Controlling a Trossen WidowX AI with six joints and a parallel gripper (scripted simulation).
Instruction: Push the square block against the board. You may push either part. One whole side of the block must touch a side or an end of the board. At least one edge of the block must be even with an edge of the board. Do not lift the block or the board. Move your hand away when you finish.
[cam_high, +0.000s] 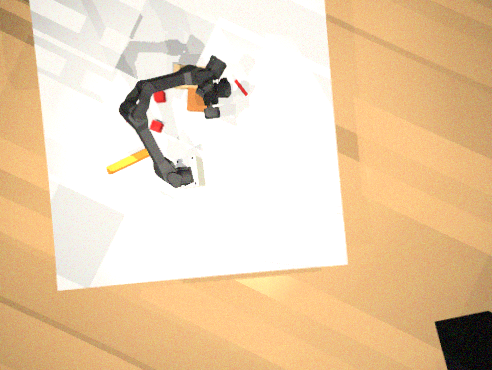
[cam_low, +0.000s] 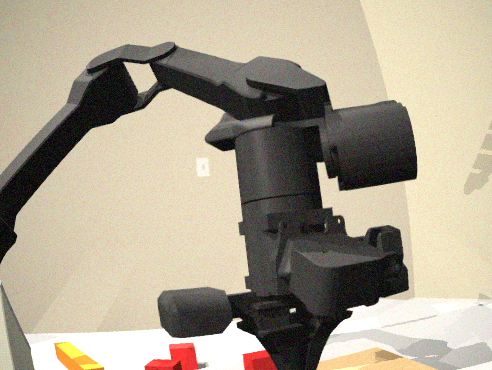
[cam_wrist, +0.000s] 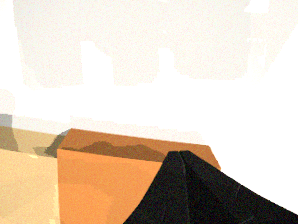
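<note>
Pincer (cam_low: 300, 357) (cam_wrist: 180, 156) near red blocks (cam_low: 184, 356)

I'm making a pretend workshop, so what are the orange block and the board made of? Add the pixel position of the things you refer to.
The orange square block (cam_high: 195, 99) (cam_wrist: 105, 187) could be painted wood or plastic: smooth, flat orange faces. The tan board (cam_high: 177, 67) (cam_low: 372, 359) (cam_wrist: 27, 172) looks like bare wood: pale tan color.

The arm arches over, its closed end effector (cam_low: 295, 362) (cam_wrist: 179, 152) pointing down.
</note>
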